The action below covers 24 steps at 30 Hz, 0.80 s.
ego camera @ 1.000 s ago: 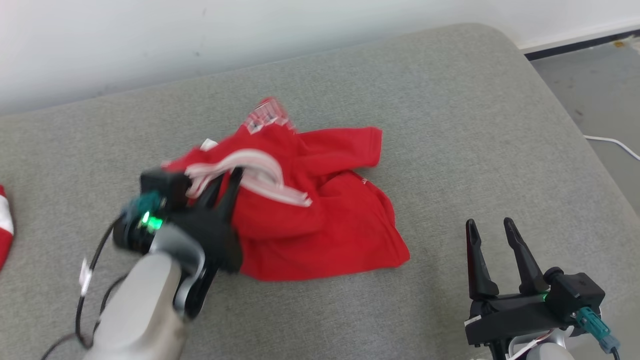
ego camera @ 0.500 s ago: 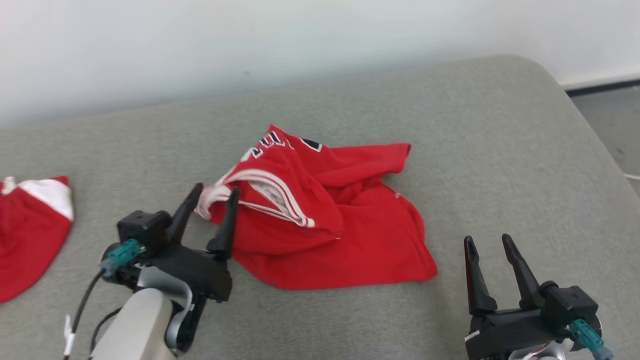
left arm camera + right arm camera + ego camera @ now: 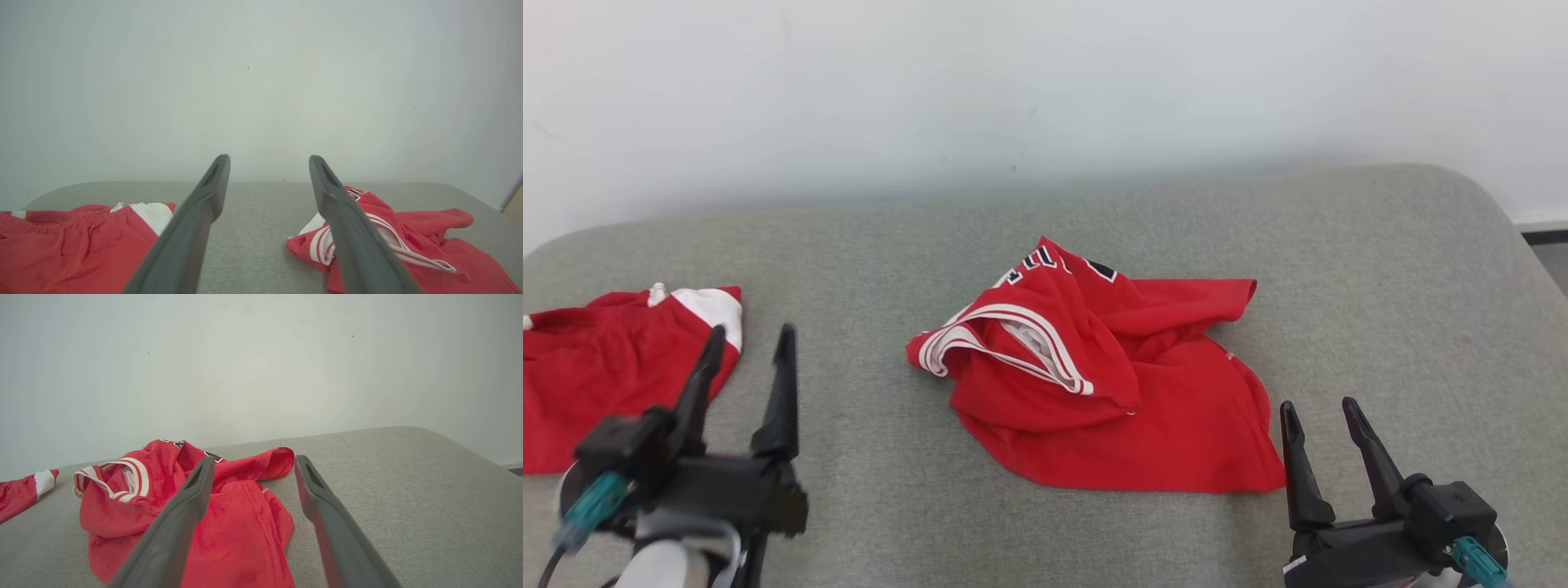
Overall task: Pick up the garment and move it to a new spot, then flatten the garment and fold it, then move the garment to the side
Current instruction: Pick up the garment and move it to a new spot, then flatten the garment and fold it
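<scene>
The garment (image 3: 1127,392) is a red jersey with white-striped trim, lying crumpled in the middle of the grey cushion (image 3: 1380,269). My left gripper (image 3: 752,335) stands open and empty at the lower left, well to the left of the jersey. In the left wrist view the garment (image 3: 412,241) shows past the right finger of that gripper (image 3: 268,159). My right gripper (image 3: 1318,404) is open and empty just off the jersey's lower right corner. In the right wrist view the garment (image 3: 241,522) lies just beyond the open right gripper (image 3: 254,459).
A second red and white piece of clothing (image 3: 605,376) lies at the cushion's left end, close to my left gripper, and it appears as red cloth (image 3: 73,245) and red cloth (image 3: 20,490) in the wrist views. A white wall (image 3: 1045,90) rises behind. The cushion's rounded right edge (image 3: 1515,245) drops off.
My left gripper opened, let go of the garment's striped edge and drew back to the left. The garment now lies loose. The head camera has shifted, bringing the second red piece into view.
</scene>
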Motion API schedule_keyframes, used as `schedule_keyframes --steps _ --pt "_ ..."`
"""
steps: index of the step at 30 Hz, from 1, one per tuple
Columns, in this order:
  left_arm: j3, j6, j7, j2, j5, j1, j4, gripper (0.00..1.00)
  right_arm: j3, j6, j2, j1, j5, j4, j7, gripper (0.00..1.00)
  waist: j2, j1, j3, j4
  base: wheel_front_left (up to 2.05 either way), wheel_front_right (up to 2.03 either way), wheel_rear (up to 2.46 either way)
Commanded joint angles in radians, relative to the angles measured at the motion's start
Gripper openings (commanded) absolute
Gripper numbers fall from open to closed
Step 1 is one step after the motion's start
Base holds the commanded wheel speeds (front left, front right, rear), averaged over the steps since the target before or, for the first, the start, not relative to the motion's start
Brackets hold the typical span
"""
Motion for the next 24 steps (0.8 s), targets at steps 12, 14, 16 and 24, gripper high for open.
schedule_keyframes --steps 12,14,16,24 --pt "0.152 -0.018 -0.001 -0.018 0.088 0.264 -0.168 1.0 0.01 -0.002 0.0 0.025 -0.01 -0.016 -0.001 1.0 0.0001 0.0001 -0.01 0.021 0.0 0.0 0.0" --pt "0.165 -0.034 -0.001 -0.022 0.096 0.283 -0.17 1.0 0.015 -0.002 0.0 0.026 -0.013 -0.013 -0.001 1.0 0.0001 0.0001 -0.007 0.021 0.0 0.0 0.0" --pt "0.175 -0.048 -0.001 -0.031 0.102 0.299 -0.168 1.0 0.018 -0.002 0.0 0.029 -0.014 -0.011 -0.001 1.0 0.0001 0.0001 -0.005 0.022 0.0 0.0 0.0" --pt "0.205 -0.072 -0.001 -0.07 0.144 0.33 -0.156 1.0 0.024 -0.003 0.0 0.035 -0.019 0.0 0.002 1.0 0.0001 0.0001 -0.004 0.026 0.0 0.0 0.0"
